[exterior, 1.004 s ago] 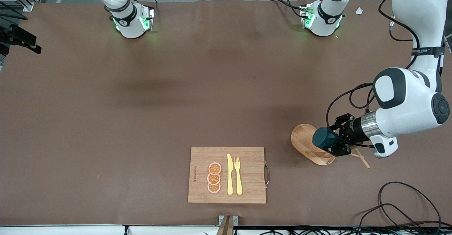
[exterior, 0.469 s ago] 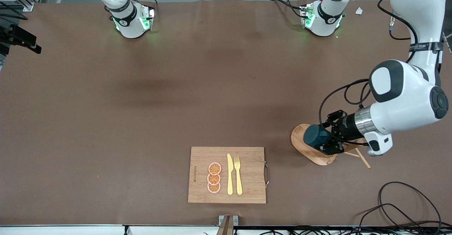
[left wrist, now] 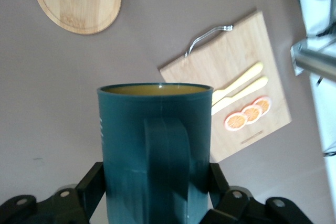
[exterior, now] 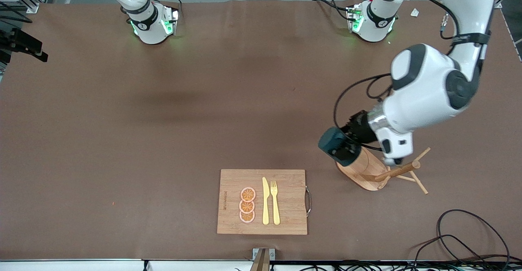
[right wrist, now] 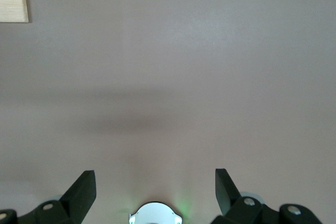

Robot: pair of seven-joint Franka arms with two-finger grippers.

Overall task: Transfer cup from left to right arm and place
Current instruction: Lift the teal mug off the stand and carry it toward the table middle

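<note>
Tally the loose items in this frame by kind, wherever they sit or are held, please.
Cup: 1
Wooden peg rack: 1
Cutting board: 1
Orange slices: 3
Knife: 1
Fork: 1
Total: 8

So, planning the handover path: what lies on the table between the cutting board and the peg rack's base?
Nothing: the front view shows only bare brown table between the cutting board and the peg rack.

High front camera, two wrist cameras
</note>
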